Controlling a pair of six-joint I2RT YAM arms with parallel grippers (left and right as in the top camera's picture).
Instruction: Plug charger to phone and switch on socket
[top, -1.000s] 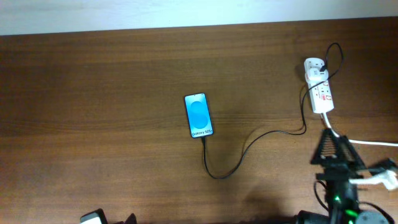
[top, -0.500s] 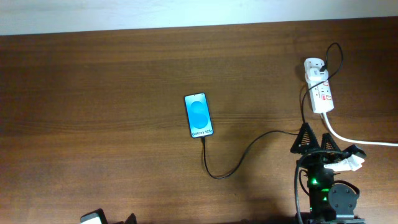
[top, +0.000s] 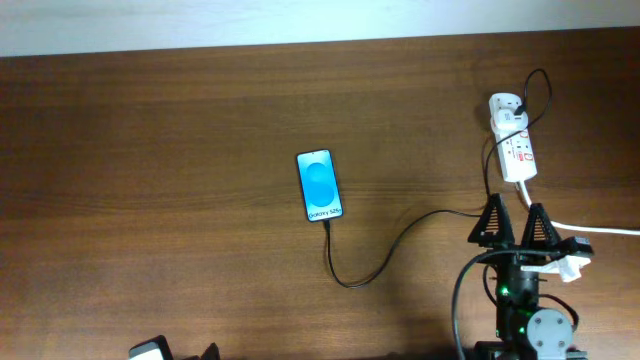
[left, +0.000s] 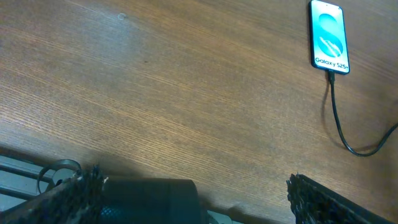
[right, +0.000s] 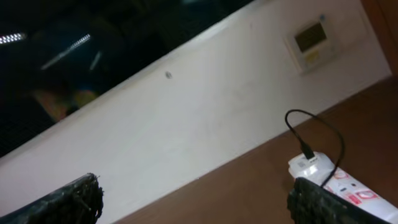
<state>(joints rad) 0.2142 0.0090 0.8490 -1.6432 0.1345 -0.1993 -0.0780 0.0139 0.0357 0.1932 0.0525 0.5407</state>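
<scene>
The thin black charger cable seems already seated in the lower end of the slim smartphone with the bright blue screen. This phone lies flat in the middle of the brown wooden table, so I judge that the step in hand is the switching. My right gripper hovers with jaws spread apart and empty, just before the near end of the white elongated plastic power strip at the far right. The next move asks me to reach over the strip and press one fingertip on the switch among its small red marks. My left gripper is also spread wide and holds nothing, well apart from the phone. I count one phone, one black cable, one strip, one thick white cord.
</scene>
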